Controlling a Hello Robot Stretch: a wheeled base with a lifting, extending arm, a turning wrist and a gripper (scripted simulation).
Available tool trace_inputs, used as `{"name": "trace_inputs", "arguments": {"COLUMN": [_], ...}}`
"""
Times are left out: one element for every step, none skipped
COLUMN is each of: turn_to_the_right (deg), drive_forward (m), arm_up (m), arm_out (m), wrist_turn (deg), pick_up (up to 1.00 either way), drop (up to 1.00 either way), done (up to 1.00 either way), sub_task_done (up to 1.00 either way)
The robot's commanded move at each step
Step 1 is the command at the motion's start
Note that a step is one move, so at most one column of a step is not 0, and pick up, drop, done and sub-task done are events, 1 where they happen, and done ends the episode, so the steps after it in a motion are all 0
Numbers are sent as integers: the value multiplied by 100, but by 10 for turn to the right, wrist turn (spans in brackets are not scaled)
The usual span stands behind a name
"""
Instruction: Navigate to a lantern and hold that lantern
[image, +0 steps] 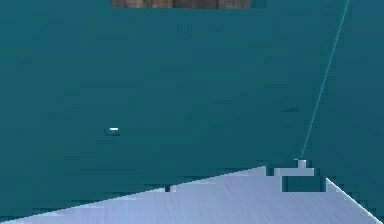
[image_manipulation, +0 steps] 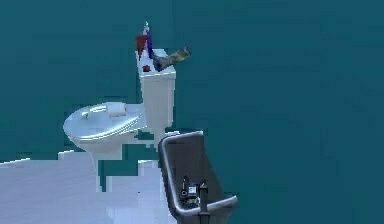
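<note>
Gripper: dark gripper with two thin fingers (image_manipulation: 187, 190), low in the arm side view at the end of the dark square arm bar (image_manipulation: 205, 211). Cannot tell whether holding anything, because the grey open bin with rounded rim (image_manipulation: 181, 140) stands just behind it.

Likely lantern: small upright red, blue and white thing (image_manipulation: 145, 40) on top of the white boxy toilet tank (image_manipulation: 158, 100). Too small to confirm as a lantern by shape.

Neighbours on tank: brownish low thing (image_manipulation: 178, 56) just beside, toward the arm side view's right. White oval toilet bowl with closed lid (image_manipulation: 100, 122) below, toward the view's left.

Direction from gripper: up the arm side view and a little to the left, well apart, with the bin and the tank between.

Nearer arm: only one arm, so no choice.

Long axis of the thing: vertical, standing straight, narrow end pointing up. Handle or facing side not readable.

Judgement for coming move: probably more lift and more reach needed, plus a small correction toward the view's left. Some risk of knocking the brownish neighbour.

Ahead: plain teal wall (image: 180, 90), pale floor (image: 200, 205) and a brown framed thing (image: 165, 3) at the forward view's top edge.
</note>
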Motion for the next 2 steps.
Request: {"name": "trace_inputs", "arguments": {"turn_to_the_right": [0,0], "drive_forward": [0,0], "arm_up": [-30,0], "arm_out": [0,0], "wrist_turn": [0,0], "pick_up": [0,100], "drop": [0,0], "done": [0,0], "sub_task_done": [0,0]}}
